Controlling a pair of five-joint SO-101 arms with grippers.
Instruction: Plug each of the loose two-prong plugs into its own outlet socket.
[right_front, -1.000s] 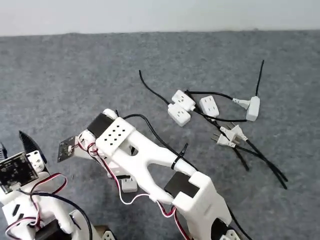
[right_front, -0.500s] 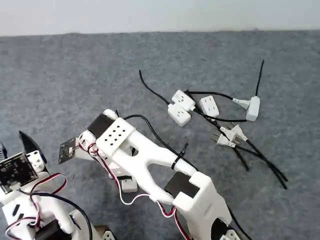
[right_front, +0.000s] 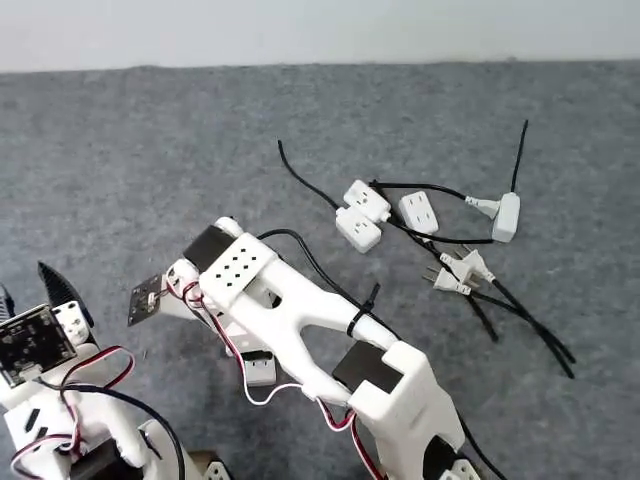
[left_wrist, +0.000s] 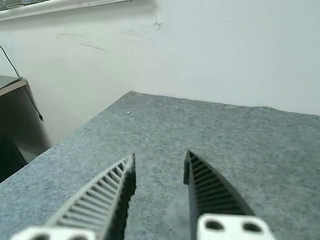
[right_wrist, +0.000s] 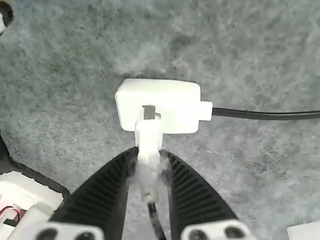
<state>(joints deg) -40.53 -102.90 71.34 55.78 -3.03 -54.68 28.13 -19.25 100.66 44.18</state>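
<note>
**Plug at the socket, arm eased over**

Our right fingers (right_wrist: 180, 175) pinch narrowly on a white plug (right_wrist: 148, 132), whose nose touches a white socket (right_wrist: 160, 107) lying on the grey tabletop (right_front: 120, 160). We cannot tell whether the prongs are fully home. Over the last second the right arm (right_front: 300, 310) has slid slightly toward 3 o'clock in the high view, and we read that as pressing the plug in. Our left fingers (left_wrist: 202, 185) stand partly open and empty. The right wrist view gives us the plug meeting the socket. The high view adds what we judge is left to do: two loose plugs (right_front: 455, 272) at 3 o'clock and spare sockets (right_front: 362, 215) at 1 o'clock.
</note>
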